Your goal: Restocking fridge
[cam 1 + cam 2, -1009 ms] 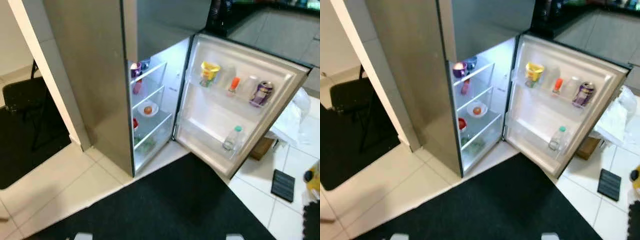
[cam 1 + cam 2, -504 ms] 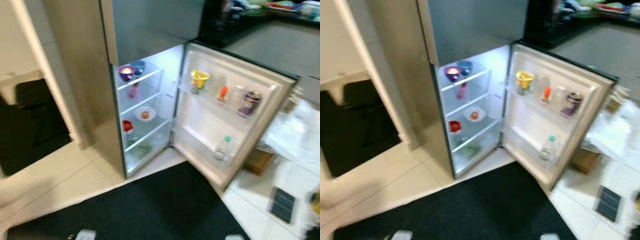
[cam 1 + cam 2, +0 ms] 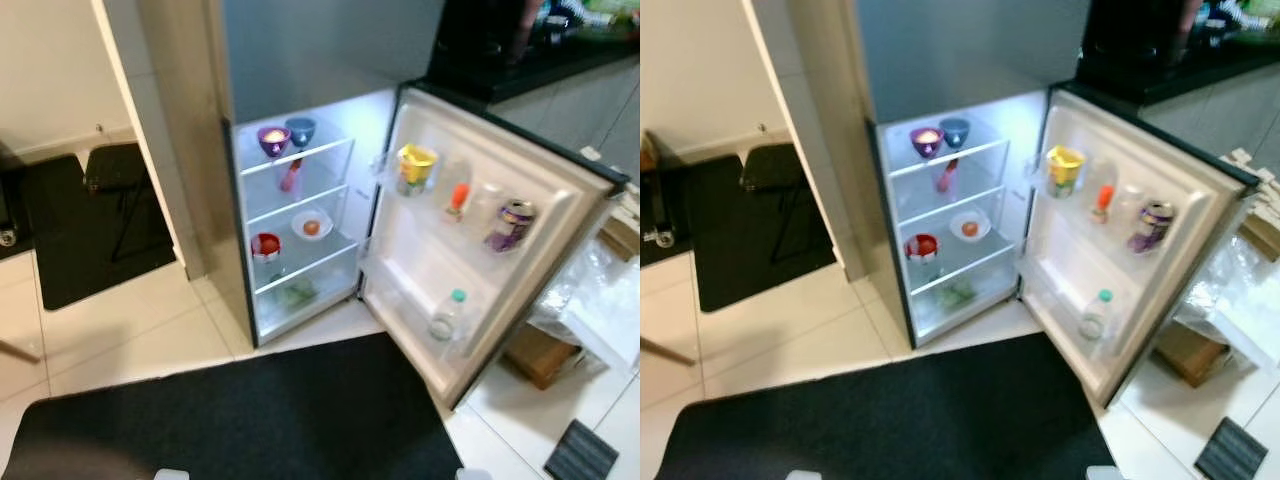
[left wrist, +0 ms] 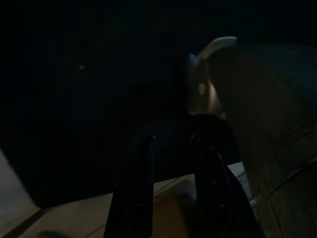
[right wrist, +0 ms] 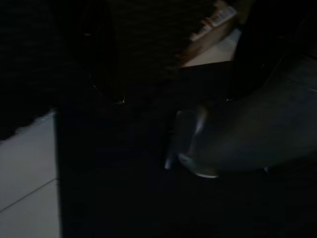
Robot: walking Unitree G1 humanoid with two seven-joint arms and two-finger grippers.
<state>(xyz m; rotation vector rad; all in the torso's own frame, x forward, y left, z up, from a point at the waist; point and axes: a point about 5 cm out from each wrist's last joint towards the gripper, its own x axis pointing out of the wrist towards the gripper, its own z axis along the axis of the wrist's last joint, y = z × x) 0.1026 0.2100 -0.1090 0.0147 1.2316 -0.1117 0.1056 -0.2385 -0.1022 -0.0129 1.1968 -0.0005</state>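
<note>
Pale floor tiles (image 3: 120, 330) and a black mat (image 3: 250, 420) are seen before a steel fridge (image 3: 320, 50) whose lower door (image 3: 500, 250) stands swung open to the robot's right. On the lit top shelf a purple bowl (image 3: 273, 139) and a blue bowl (image 3: 300, 130) are set side by side; a red bottle (image 3: 290, 175) is leaned on the shelf below. Lower down, a white dish with an orange fruit (image 3: 311, 226) and a red-topped container (image 3: 265, 245) are placed, with something green (image 3: 296, 294) at the bottom. In the door's upper rack a yellow tub (image 3: 415, 166), an orange-capped bottle (image 3: 457, 200) and a purple can (image 3: 510, 224) are held; in the lower rack a clear bottle with a green cap (image 3: 446, 316) is stood. No writing on any label can be read.

In the dark left wrist view the left gripper (image 4: 171, 148) is seen with its fingers (image 4: 141, 173) a little apart and nothing held between them. In the right wrist view the picture is too dark for the state of the right gripper to be told.

Compared with half a second ago, the head camera has been shifted and the blur has gone; the fridge contents are unchanged. A dark chair (image 3: 115, 170) is seen to the left, and a cardboard box (image 3: 540, 352) under clear plastic to the right.
</note>
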